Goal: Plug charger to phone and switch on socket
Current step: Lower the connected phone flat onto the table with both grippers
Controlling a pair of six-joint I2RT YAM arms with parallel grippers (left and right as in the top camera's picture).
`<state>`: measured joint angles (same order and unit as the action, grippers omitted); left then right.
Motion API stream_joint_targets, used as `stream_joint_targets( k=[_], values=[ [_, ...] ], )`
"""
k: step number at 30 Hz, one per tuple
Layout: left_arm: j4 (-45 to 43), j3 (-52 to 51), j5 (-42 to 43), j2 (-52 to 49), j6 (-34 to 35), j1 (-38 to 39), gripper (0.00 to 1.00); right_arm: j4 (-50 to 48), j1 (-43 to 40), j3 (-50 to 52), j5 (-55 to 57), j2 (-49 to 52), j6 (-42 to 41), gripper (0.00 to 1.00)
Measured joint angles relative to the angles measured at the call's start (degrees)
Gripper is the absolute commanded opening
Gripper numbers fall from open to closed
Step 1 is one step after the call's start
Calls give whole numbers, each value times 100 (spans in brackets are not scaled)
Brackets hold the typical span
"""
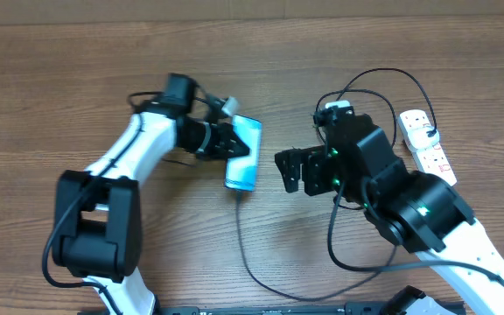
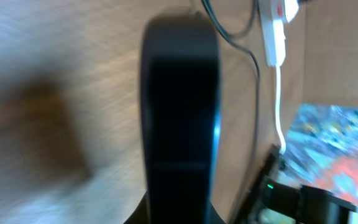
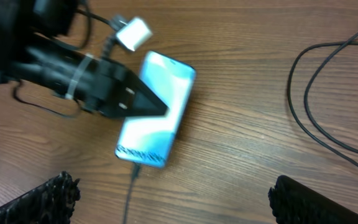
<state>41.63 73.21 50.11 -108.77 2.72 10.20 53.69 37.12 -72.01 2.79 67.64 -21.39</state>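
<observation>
The phone [image 1: 246, 156] is held at a tilt over the wooden table with its light blue screen up. My left gripper [image 1: 237, 147] is shut, and its pointed black tips grip the phone at the screen's left half [image 3: 156, 107]. In the left wrist view the held phone shows edge-on as one dark blurred mass. The charger [image 1: 245, 254], a thin black cable, has its connector tip at the phone's bottom edge [image 3: 136, 169]. It loops round toward the white socket [image 1: 429, 144] at the right. My right gripper [image 1: 296, 171] hovers open just right of the phone, its fingers [image 3: 42, 199] wide apart with nothing between them.
Black cable loops [image 1: 383, 77] lie behind the right arm, near the socket. The socket's white cord [image 2: 279, 112] runs toward the table edge. A small white block [image 3: 133, 33] sits on the left wrist. Bare wood lies between the phone and the right fingers.
</observation>
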Motion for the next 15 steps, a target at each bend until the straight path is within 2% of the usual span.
stream_joint_targets(
  k=[5, 15],
  values=[
    [-116, -2, -125, 0, -522, -507, 4, -28, 0, 0, -107, 337, 2, 100],
    [-136, -9, -129, -490, -732, -341, 4, -199, 0, 0, -238, 614, -2, 100]
  ],
)
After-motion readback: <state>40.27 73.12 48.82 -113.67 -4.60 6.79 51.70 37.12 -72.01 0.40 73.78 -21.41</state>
